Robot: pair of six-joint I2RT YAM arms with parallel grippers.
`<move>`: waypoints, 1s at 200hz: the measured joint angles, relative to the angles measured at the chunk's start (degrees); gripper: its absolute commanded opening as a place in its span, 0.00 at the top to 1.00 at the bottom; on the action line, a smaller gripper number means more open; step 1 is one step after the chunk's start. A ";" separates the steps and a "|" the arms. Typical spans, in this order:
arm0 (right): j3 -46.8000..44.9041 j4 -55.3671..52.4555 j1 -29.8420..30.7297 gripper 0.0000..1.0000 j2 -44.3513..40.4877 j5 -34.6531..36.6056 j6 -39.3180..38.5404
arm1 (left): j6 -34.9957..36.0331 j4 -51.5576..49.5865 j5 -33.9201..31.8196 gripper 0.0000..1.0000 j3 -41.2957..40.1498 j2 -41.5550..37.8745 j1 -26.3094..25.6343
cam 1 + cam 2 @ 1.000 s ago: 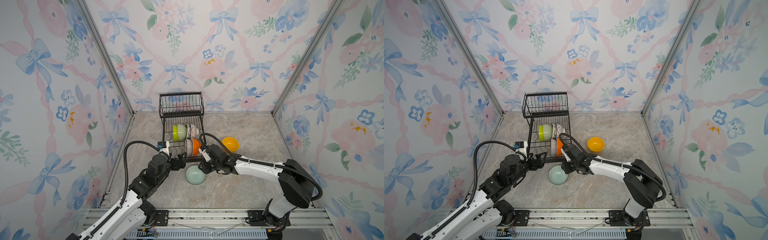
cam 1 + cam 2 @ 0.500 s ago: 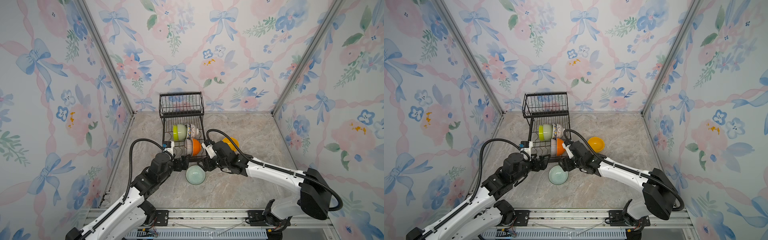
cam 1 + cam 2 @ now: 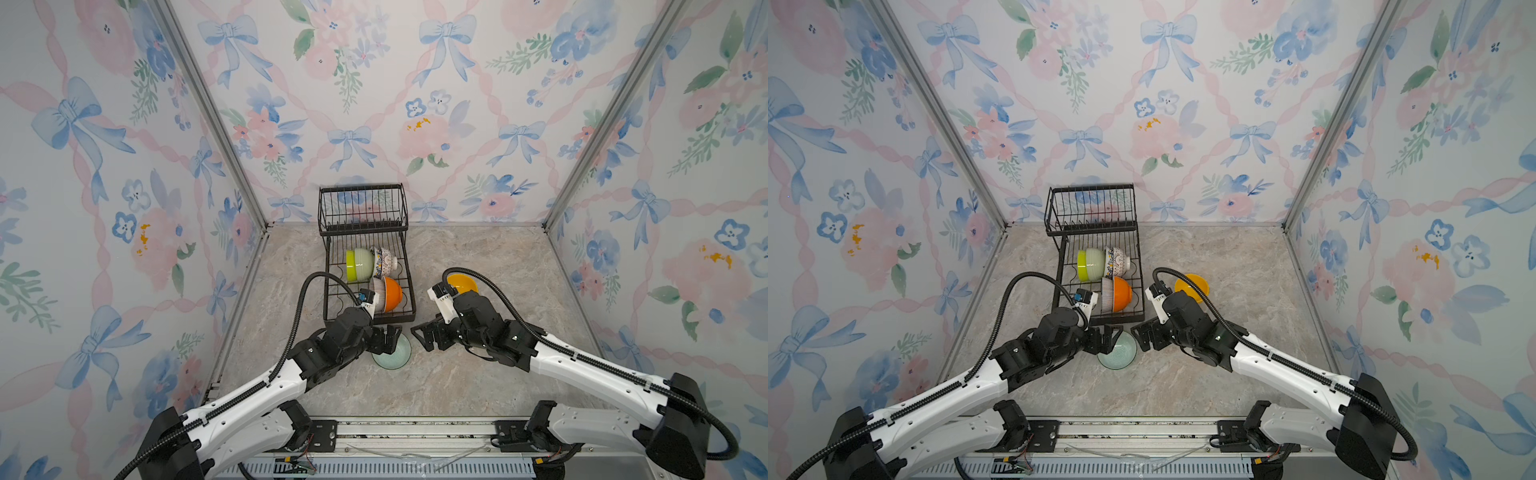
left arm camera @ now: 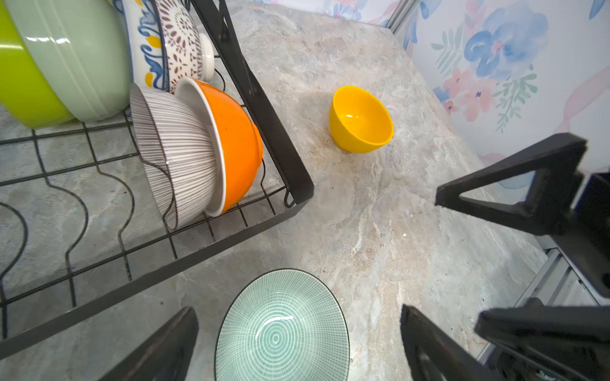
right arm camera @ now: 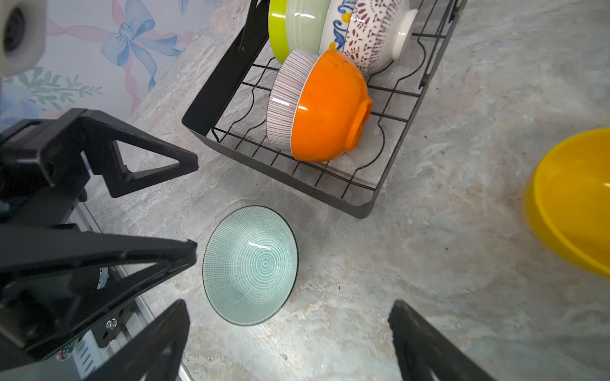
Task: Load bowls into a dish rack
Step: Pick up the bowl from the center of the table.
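The black wire dish rack (image 3: 370,319) holds a lime green bowl (image 3: 352,266), a pale green one, a patterned white bowl (image 3: 384,262), a ribbed white bowl (image 4: 178,151) and an orange bowl (image 3: 392,294), all on edge. A pale teal bowl (image 3: 392,355) sits upright on the table just in front of the rack. My left gripper (image 3: 388,336) is open above the teal bowl's (image 4: 280,330) left rim, its jaws narrower than the bowl. My right gripper (image 3: 424,334) is open and empty to the bowl's right. A yellow bowl (image 3: 462,284) stands on the table right of the rack.
The rack's raised upper basket (image 3: 361,208) stands against the back wall. Flowered walls close in the marble table (image 3: 478,374) on three sides. The two grippers face each other closely over the teal bowl (image 5: 251,264). A metal rail (image 3: 415,432) runs along the front edge.
My right gripper has opened wide and drawn back to the right, away from the orange bowl in the rack. My left gripper has moved to the right over the teal bowl.
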 measured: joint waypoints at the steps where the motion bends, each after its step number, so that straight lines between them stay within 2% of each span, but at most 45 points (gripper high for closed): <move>1: -0.17 -0.04 0.00 0.04 -0.24 0.02 0.02 | 0.00 0.00 0.00 0.02 0.00 0.09 -0.09; 66: -8.52 -0.66 -0.42 0.04 -7.89 0.87 1.03 | 0.00 -0.66 -1.33 0.05 1.44 9.88 -6.80; 88: -10.82 -0.70 -0.57 0.04 -9.53 0.92 2.03 | 0.15 -0.70 -1.33 0.10 2.73 13.31 -7.69; 136: -13.57 -0.61 -0.66 0.04 -11.54 1.31 4.22 | 0.50 -1.49 -1.09 0.29 4.50 18.69 -9.09; 200: -16.81 0.02 -0.70 0.04 -12.28 1.36 7.04 | 0.61 -2.47 -0.68 0.41 7.48 24.17 -11.41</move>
